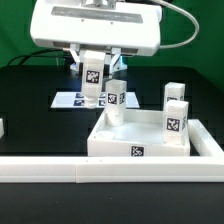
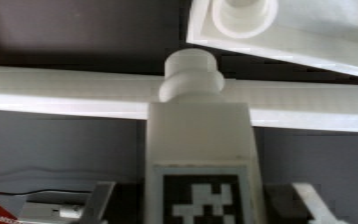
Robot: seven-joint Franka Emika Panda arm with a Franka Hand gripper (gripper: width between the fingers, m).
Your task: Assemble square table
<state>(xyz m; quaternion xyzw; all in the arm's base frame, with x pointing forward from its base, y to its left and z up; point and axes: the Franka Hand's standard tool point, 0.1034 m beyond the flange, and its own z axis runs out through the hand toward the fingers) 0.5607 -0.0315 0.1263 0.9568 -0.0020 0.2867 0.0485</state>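
Leg (image 2: pixel 201 140): white, tagged, upright between the gripper (image 1: pixel 92 95) jaws, its round peg end pointing down. It hangs just outside the front corner of the slab (image 1: pixel 140 140) on the exterior view's left; the peg does not touch the corner socket (image 2: pixel 247 12).

Slab: white, raised rim, tag on its front wall, lying against the rail (image 1: pixel 110 168). Two more legs (image 1: pixel 175 112) stand at its corner on the exterior view's right, one (image 1: pixel 118 92) behind it.

Jaws: partly spread, pinching the leg's tagged upper end.

Marker board (image 1: pixel 70 100): flat behind the gripper.
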